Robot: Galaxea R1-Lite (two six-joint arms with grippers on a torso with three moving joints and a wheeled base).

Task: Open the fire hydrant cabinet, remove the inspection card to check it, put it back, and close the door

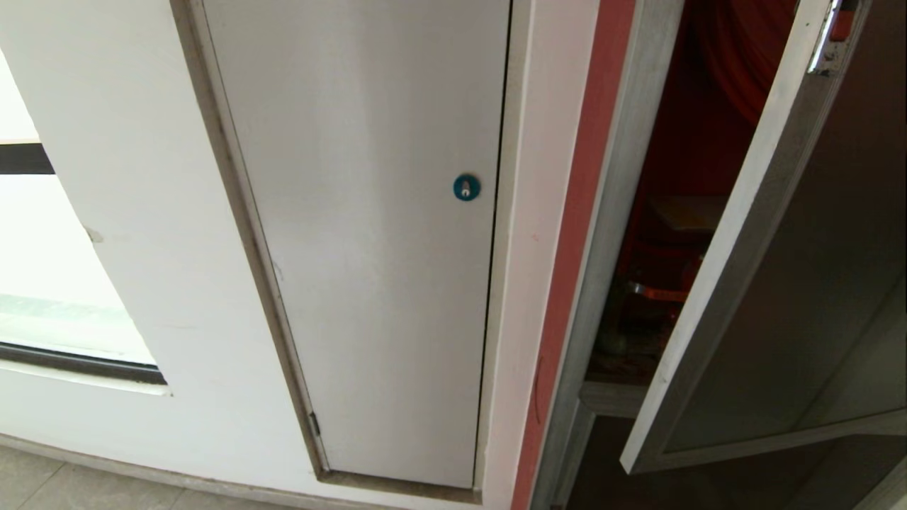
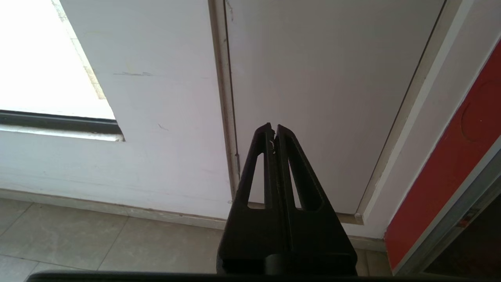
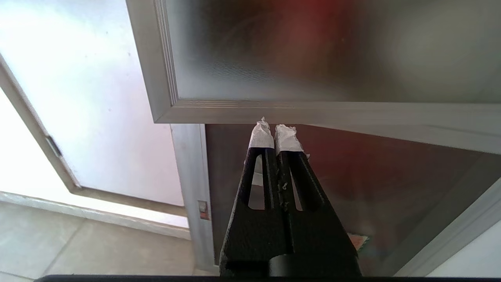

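Inside the fire hydrant cabinet (image 1: 641,234), mostly dark red (pale flat shape there, perhaps the inspection card, too dim to tell). Door (image 1: 793,283) ajar, cut off at right. Left gripper (image 2: 274,131) closed, empty, facing the white door (image 2: 328,98). Right gripper (image 3: 276,131) closed, empty, just below the door's lower frame.

hose reel (image 1: 737,64) cut off, valve (image 1: 655,290) half hidden
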